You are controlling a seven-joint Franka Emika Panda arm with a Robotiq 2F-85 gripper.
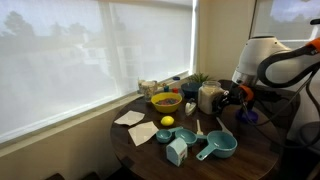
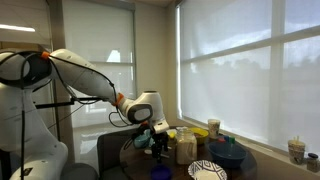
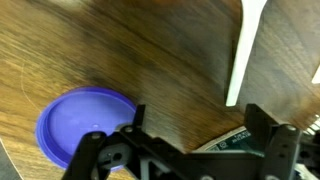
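Observation:
My gripper is open and empty, its two black fingers spread wide just above the brown wooden table. A purple round lid lies flat on the table beside one finger. A white utensil handle lies beyond the other finger. A dark printed object shows under the fingers at the bottom edge. In both exterior views the gripper hangs low over the round table, next to a white canister and the purple lid.
On the table are a yellow bowl, a lemon, teal measuring cups, a small light blue milk carton and white napkins. A patterned plate and blue bowl stand nearby. Windows with blinds are behind.

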